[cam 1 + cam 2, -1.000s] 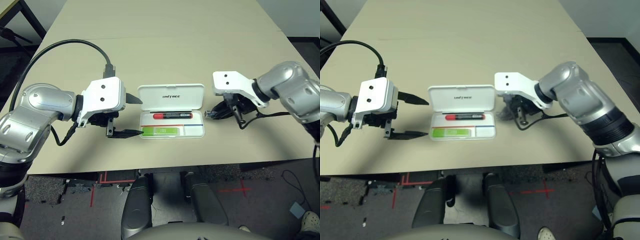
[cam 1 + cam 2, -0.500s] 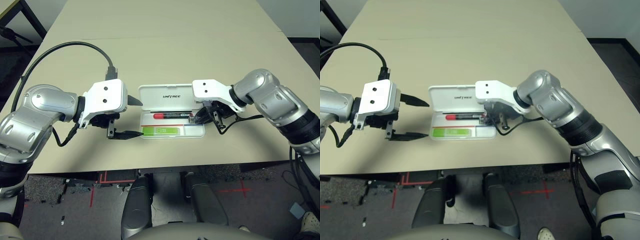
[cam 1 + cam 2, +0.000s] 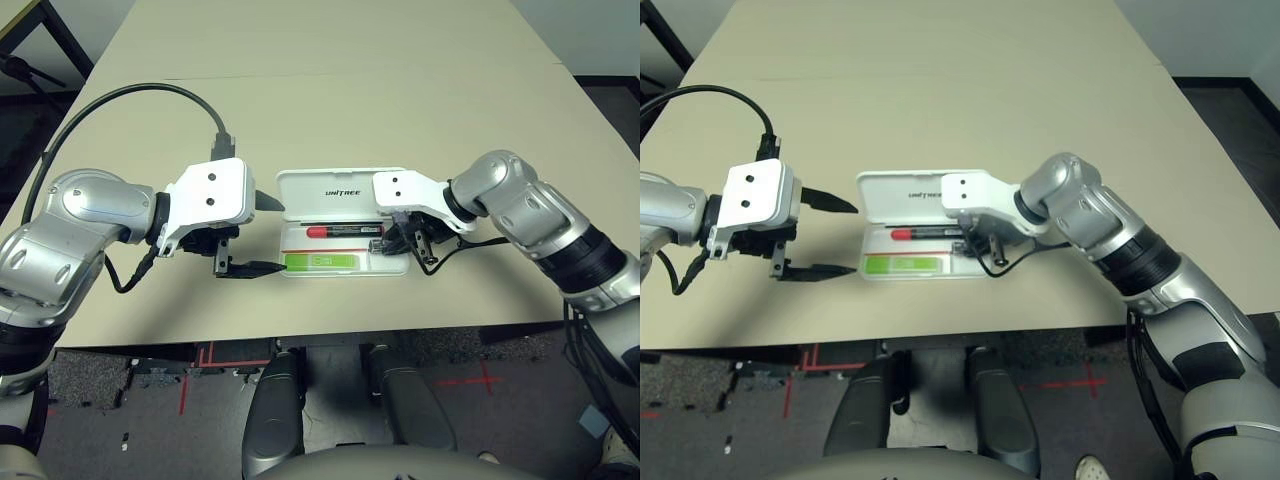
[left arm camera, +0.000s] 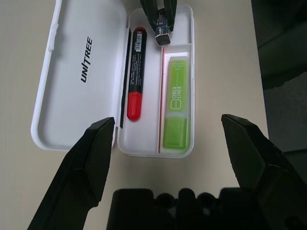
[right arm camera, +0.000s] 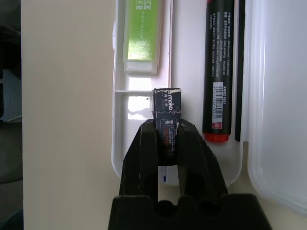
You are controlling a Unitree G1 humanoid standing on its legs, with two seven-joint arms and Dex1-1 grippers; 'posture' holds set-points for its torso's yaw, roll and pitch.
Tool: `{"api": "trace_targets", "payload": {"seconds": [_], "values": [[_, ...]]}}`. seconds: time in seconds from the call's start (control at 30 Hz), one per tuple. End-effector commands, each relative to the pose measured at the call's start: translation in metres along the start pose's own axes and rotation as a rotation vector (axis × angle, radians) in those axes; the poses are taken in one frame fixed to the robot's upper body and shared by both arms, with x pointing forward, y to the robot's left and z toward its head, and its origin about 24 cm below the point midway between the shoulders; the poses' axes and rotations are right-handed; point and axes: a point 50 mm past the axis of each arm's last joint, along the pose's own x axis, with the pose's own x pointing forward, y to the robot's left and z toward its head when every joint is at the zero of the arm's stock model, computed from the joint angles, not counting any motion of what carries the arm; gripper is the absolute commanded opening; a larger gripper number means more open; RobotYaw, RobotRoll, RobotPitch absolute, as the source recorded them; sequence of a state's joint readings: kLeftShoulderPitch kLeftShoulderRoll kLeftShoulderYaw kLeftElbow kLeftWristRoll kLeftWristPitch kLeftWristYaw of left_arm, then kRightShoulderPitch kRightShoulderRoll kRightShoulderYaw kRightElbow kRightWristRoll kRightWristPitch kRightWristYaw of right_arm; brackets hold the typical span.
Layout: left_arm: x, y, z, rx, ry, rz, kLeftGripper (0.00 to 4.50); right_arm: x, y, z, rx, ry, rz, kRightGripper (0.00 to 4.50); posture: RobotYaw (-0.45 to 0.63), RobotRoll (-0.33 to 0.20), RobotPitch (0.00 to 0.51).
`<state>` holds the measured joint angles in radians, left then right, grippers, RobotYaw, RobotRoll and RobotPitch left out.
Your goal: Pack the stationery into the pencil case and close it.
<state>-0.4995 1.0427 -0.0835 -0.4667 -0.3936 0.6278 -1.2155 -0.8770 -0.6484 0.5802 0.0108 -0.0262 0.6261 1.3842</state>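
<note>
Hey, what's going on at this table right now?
The robot is packing an open white pencil case. A red marker and a lime-green highlighter already lie in its tray. The right gripper is shut on a small dark block, holding it over the tray end near the marker's black end. The left gripper hovers open beside the case's other end. The lid is not yet closed.

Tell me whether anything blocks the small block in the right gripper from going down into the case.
Nothing visible does. The right gripper holds the small dark block over the open pencil case, above the thin red-and-blue pencil at the tray's end. The red marker and green highlighter lie alongside, not under it. The left gripper waits open beside the case.
</note>
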Motion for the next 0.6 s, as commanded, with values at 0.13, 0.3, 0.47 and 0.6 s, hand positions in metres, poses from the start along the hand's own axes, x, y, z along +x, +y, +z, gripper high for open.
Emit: {"api": "trace_targets", "payload": {"seconds": [0.13, 0.3, 0.47, 0.6], "values": [[0.0016, -0.0038, 0.0003, 0.011, 0.022, -0.011, 4.5, 0.0152, 0.005, -0.008, 0.022, 0.011, 0.042, 0.29, 0.01, 0.0, 0.184], [0.0012, -0.0038, 0.0005, 0.01, 0.023, -0.01, 4.5, 0.0175, 0.007, -0.0085, 0.021, 0.016, 0.061, 0.29, 0.01, 0.0, 0.19], [0.0011, -0.0036, -0.0001, 0.008, 0.024, -0.009, 4.5, 0.021, 0.0094, -0.01, 0.021, 0.027, 0.083, 0.29, 0.02, 0.0, 0.191], [0.0011, -0.0035, -0.0004, 0.007, 0.025, -0.009, 4.5, 0.0205, 0.0112, -0.0096, 0.014, 0.029, 0.098, 0.29, 0.02, 0.0, 0.19]]}}
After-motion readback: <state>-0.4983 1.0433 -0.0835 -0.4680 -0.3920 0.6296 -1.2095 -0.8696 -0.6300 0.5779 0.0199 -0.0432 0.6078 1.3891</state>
